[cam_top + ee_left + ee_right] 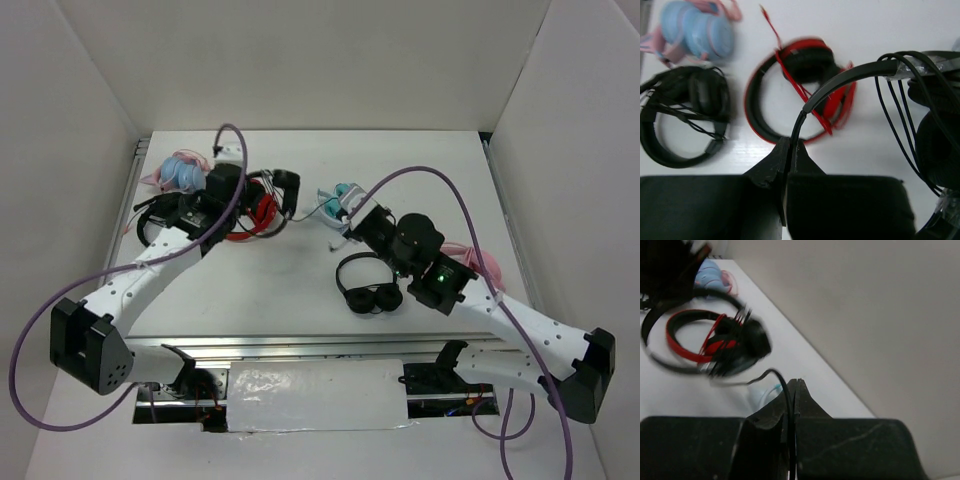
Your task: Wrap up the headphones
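Several turns laid, so wrapping judged partway. Overhead: headphones (284, 186) held above a red pair (252, 218) toward the far side of the table (270, 295), left end effector (250, 190) on them, right end effector (352, 218) apart. Left wrist: fingers clamped on the headband, cable (900, 115) looped by one earcup; right wrist: fingers pinched on the loose tail, not yet wound.

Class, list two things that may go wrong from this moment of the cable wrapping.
1. Only the tips of the right gripper pinch the thin cable; it may slip, undoing the wrap.
2. The left gripper holds the headphones over the red headphones; slack cable may snag them.
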Available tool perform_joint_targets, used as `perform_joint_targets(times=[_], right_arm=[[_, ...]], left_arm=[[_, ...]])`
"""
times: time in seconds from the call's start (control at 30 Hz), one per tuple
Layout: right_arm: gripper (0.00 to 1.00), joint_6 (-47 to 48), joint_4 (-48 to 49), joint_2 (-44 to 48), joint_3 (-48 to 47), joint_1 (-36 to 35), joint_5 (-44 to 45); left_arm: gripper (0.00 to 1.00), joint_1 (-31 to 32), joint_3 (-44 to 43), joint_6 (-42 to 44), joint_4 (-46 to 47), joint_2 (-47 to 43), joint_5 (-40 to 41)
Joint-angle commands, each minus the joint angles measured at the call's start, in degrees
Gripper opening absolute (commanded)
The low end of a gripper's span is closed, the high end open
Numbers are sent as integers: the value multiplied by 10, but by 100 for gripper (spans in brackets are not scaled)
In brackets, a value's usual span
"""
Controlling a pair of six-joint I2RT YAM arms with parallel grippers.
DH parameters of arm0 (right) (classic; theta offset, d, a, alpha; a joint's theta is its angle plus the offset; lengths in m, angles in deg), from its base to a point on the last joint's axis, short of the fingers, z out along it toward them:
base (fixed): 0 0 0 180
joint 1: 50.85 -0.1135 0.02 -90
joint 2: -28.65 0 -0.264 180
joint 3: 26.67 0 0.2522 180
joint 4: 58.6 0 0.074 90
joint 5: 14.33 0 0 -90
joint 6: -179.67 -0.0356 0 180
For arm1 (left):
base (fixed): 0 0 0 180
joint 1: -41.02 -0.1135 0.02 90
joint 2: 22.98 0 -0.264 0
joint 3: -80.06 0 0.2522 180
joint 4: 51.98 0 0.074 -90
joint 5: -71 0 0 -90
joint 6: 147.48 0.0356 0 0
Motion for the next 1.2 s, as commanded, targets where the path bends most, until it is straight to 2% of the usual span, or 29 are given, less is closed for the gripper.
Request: perform_joint_targets(times=[0.0,0.1,0.23,0.37,0.5,0.67,0.87,1.03,1.17], right_arm=[[0,115,10,-34,-75,24,-46],[0,159,-45,-69,-117,63,-164],[0,194,-117,-109,-165,105,-284],[0,200,-155,-162,-200,140,-330],[0,176,-163,-200,-209,177,-356],[0,114,-106,-208,-158,214,-372],[0,14,23,-176,-76,248,-390],[0,-59,96,-165,-23,261,-379],[0,-133,174,-160,26,269,-353]], left_arm=[[0,69,39,38,66,-9,16],[0,137,112,71,102,-24,-18],[0,222,154,108,110,-46,-44],[0,295,173,119,102,-78,-87],[0,334,194,127,111,-141,-153],[0,347,200,111,110,-213,-133],[0,348,178,106,90,-245,-76],[0,350,166,108,99,-269,-80],[0,350,116,105,90,-276,-24]])
